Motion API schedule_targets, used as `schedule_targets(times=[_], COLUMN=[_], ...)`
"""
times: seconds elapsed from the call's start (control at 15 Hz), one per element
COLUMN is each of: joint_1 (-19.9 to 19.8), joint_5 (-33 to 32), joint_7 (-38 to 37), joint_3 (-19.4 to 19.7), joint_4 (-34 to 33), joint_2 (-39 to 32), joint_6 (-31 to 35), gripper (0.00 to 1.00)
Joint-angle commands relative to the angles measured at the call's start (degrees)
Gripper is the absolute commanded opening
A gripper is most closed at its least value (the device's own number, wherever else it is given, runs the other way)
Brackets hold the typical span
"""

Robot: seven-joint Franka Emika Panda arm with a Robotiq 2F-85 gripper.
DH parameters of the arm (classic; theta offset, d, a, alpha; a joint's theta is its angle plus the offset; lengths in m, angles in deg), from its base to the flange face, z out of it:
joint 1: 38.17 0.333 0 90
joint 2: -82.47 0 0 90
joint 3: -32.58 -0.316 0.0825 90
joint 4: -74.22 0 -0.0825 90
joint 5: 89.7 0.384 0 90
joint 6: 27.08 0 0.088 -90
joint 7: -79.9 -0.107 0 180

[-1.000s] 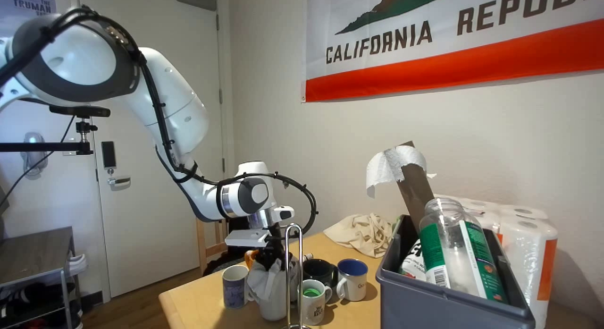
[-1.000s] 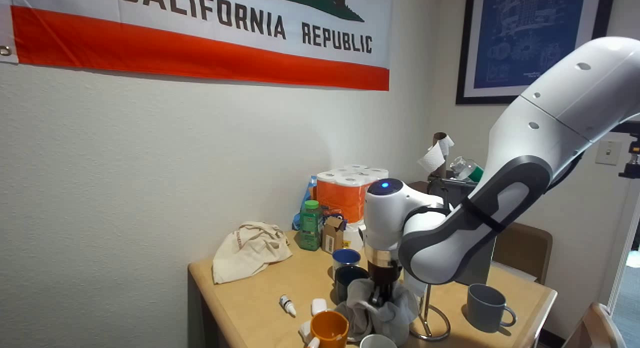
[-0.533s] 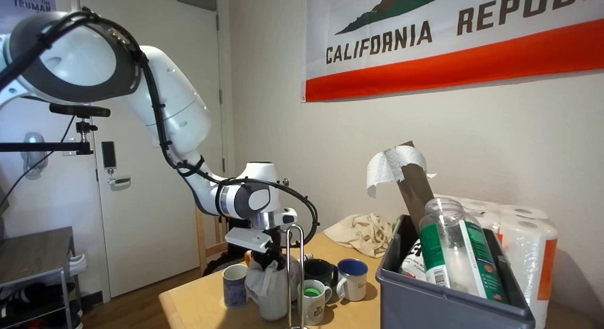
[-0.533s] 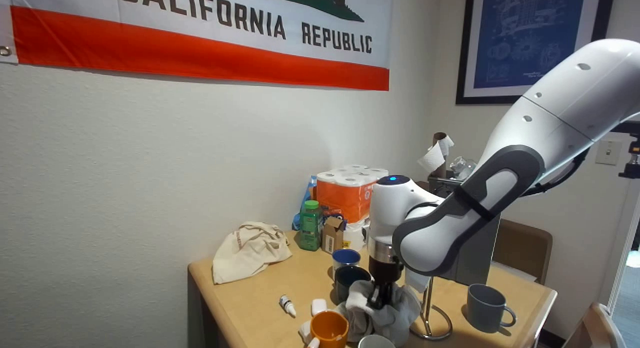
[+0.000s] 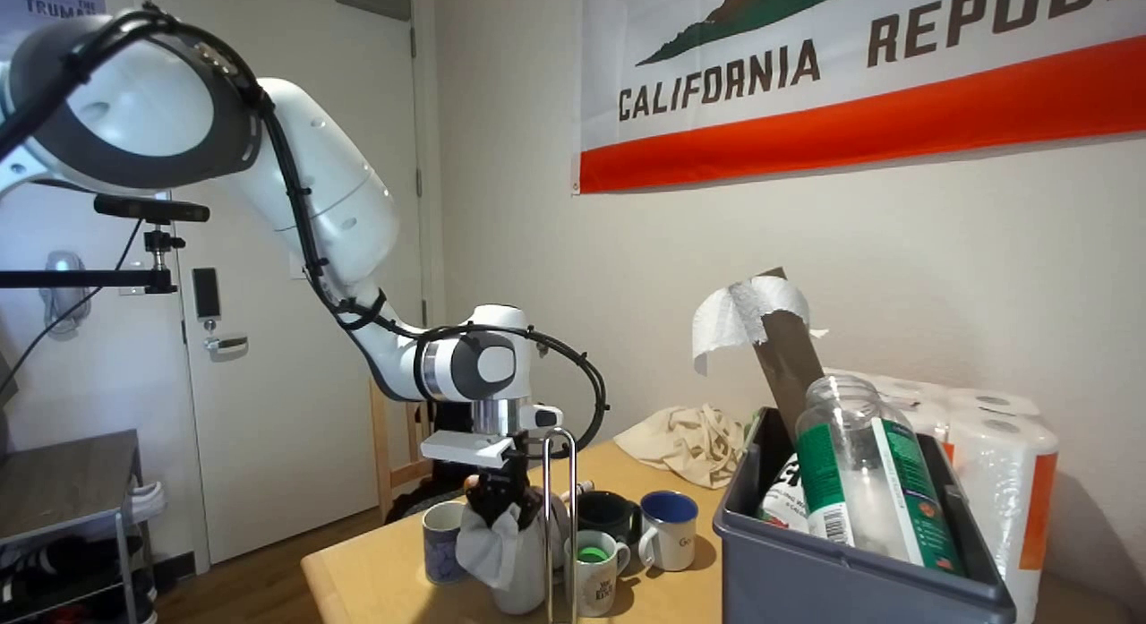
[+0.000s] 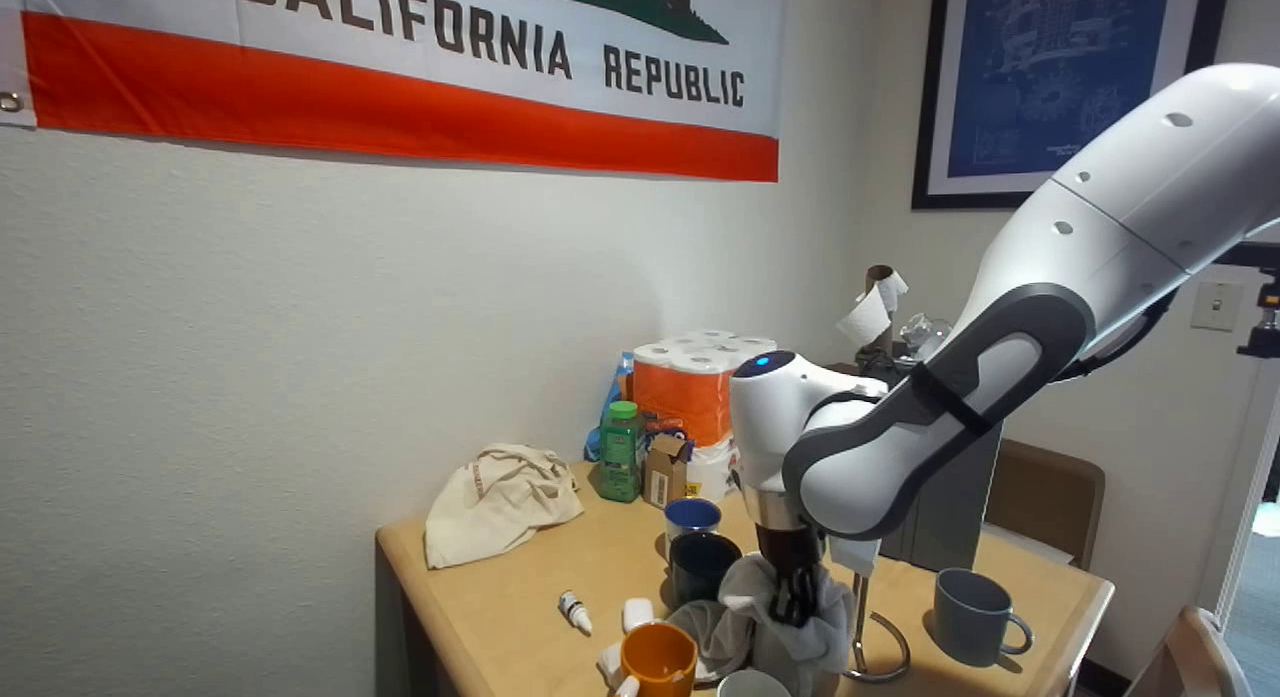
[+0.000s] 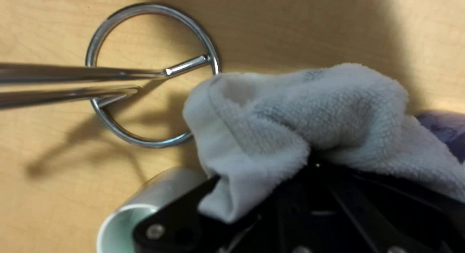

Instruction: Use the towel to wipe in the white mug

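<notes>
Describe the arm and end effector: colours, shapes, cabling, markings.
Arm: white, rounded, with dark-grey trim, silver bands, a black strap and small blue light. Black cable tied along it. End effector: black, angular, bright screw heads. No legible lettering.

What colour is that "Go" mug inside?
Blue; the mug's inside shows best in an exterior view.
</notes>
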Motion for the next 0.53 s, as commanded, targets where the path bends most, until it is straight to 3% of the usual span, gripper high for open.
schedule_targets(times=[0.0,0.27,0.47], joint_1=[2.3,4.2,3.8], joint_5=[-4.7,-10.7,-10.5], joint_7=[-2.4,-6.7,-7.3], joint_3=[2.0,3.3,2.6], joint_4=[-0.2,0.1,0.2], joint_2=[-0.5,-0.5,-0.4], joint_6=[-4.1,-1.9,-1.2], gripper=[0.01,0.01,0.01])
